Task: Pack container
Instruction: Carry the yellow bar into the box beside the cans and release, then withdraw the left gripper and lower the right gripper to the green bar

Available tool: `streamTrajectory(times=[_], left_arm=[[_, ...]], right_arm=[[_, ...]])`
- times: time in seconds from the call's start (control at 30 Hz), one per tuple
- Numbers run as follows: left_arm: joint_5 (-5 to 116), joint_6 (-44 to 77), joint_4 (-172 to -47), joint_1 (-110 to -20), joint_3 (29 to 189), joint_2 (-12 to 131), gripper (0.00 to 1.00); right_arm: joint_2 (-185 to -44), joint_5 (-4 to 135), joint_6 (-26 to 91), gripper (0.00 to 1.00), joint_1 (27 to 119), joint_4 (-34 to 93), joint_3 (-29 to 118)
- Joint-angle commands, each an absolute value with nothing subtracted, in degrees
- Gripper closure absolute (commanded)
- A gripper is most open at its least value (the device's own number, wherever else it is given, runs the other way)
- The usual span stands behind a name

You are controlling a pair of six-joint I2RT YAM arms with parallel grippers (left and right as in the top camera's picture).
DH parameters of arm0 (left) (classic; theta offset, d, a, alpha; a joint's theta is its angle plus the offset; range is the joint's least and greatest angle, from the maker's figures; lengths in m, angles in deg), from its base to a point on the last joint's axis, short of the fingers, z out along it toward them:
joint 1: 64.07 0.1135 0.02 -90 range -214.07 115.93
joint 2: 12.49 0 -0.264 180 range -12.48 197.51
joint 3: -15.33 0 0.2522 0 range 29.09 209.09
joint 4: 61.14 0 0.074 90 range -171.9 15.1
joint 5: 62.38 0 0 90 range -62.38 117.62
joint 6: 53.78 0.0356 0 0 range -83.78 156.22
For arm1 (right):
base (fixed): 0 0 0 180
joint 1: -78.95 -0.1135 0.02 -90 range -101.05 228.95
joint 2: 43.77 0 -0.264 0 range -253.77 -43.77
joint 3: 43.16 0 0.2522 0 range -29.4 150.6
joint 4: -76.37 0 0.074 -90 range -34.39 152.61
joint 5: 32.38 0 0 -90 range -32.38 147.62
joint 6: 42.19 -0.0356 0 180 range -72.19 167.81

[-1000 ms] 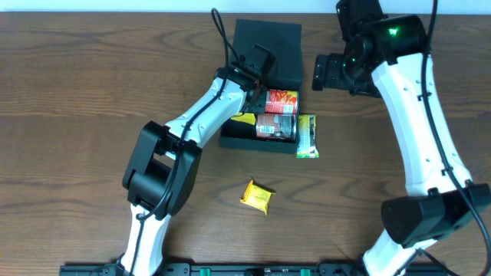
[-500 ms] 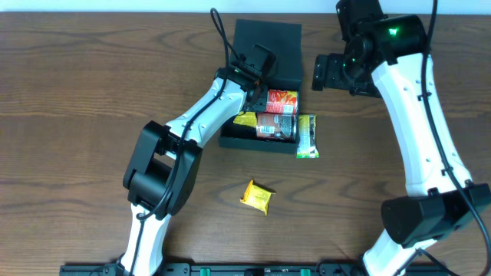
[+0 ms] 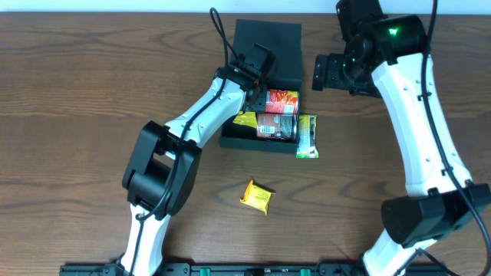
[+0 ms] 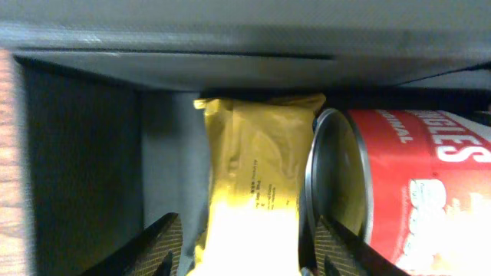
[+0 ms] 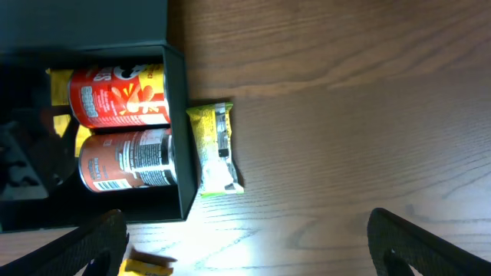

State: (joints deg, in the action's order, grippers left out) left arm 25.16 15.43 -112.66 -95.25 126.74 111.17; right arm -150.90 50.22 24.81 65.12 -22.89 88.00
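Observation:
The dark container (image 3: 257,143) sits open at table centre, its lid (image 3: 267,46) flipped back. Inside lie a red can (image 3: 281,100) and a brown-red can (image 3: 276,126), with a yellow packet (image 3: 245,119) to their left. My left gripper (image 3: 259,96) reaches into the box. In the left wrist view its fingers (image 4: 165,245) stand either side of the yellow packet (image 4: 257,169) with a small gap on each side, next to the red can (image 4: 414,192). My right gripper (image 3: 321,73) hovers open beside the lid, nothing between its fingers (image 5: 100,238).
A green packet (image 3: 307,136) lies on the table against the container's right wall (image 5: 178,138). A second yellow packet (image 3: 258,196) lies nearer the front edge. Brown wooden table all round.
The left gripper's jaws have spread, and more of the yellow packet now shows inside the container. Neither arm has shifted noticeably.

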Motion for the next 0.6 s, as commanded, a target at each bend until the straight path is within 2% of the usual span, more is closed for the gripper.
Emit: streamTrajectory(times=[0.0, 0.07, 0.17, 0.37, 0.5, 0.57], left_arm=[[20.04, 15.84, -113.65, -95.21, 127.63, 104.83, 0.36], [16.77, 17.48, -114.52, -95.19, 127.63, 102.14, 0.27], [12.98, 20.21, -116.4, -95.16, 127.63, 98.23, 0.21], [8.92, 22.66, -120.38, -94.38, 127.63, 91.13, 0.15], [8.59, 26.59, -124.12, -90.73, 127.63, 84.94, 0.04], [8.7, 28.61, -126.76, -88.21, 127.63, 82.25, 0.04]], right_arm=[[-150.9, 49.22, 24.33, 0.01, 65.1, -23.15, 88.44], [-150.9, 49.24, 24.31, 0.01, 65.1, -23.5, 88.44], [-150.9, 49.24, 24.31, 0.01, 65.1, -24.0, 88.44], [-150.9, 49.22, 21.9, 0.01, 65.04, -26.34, 85.77], [-150.79, 48.69, 19.48, 0.01, 64.58, -24.44, 77.93], [-149.98, 48.21, 19.13, 0.01, 64.01, -21.27, 72.42]])
